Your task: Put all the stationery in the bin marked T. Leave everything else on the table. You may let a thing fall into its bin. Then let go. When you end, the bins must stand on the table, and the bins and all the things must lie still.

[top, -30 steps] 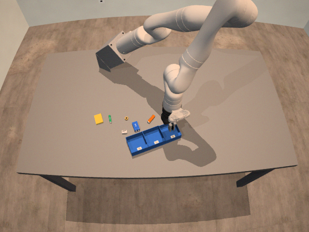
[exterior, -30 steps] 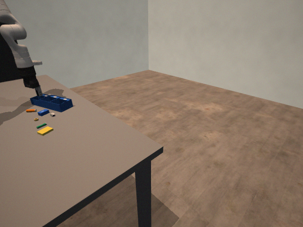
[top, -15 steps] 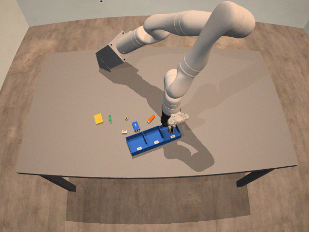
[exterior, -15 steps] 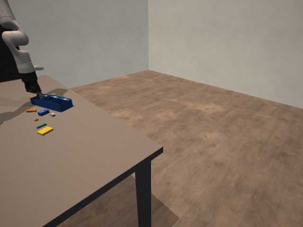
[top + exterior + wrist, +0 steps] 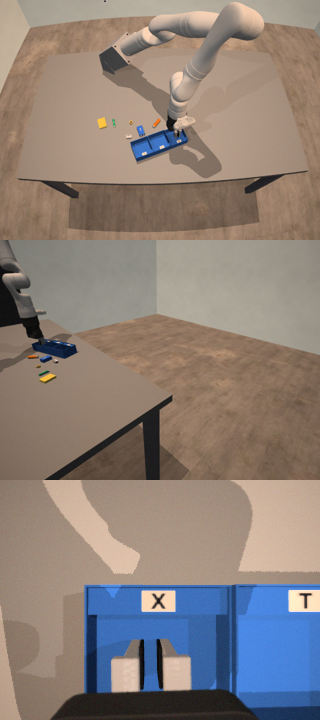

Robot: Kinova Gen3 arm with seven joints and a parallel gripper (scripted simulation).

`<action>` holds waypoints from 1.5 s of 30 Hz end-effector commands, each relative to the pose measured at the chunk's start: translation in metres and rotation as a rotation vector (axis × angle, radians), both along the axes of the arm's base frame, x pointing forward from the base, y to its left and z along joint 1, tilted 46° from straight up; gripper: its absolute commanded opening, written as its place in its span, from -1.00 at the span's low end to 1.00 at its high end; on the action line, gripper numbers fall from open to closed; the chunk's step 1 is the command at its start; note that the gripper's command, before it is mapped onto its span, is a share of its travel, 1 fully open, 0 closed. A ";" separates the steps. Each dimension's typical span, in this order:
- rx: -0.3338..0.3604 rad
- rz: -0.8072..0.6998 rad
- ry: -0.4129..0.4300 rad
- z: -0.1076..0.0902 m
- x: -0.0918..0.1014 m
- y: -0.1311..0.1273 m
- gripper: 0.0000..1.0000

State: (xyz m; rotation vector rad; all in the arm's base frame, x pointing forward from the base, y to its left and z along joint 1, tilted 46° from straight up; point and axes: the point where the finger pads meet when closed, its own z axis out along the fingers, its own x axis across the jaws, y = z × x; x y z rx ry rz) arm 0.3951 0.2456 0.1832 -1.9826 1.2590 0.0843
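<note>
Where tool (image 5: 150,662) dips: seemingly X bin (image 5: 158,630).

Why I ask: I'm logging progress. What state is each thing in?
gripper: partly open, empty, low in X bin
X bin: upright, no item
T bin: upright, empty
orange marker: lying on table
green marker: lying on table
yellow pad: flat on table
blue box: on table
ring: on table
</note>
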 end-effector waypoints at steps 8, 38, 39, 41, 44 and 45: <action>0.000 0.001 0.000 0.000 0.000 0.001 -0.39; 0.005 0.001 0.003 0.005 -0.004 -0.002 -0.39; 0.005 0.000 0.003 0.006 -0.004 -0.004 -0.39; 0.005 -0.001 0.002 0.006 -0.004 -0.005 -0.39; 0.004 -0.002 0.002 0.008 -0.004 -0.007 -0.39; 0.004 -0.003 0.002 0.009 -0.005 -0.008 -0.39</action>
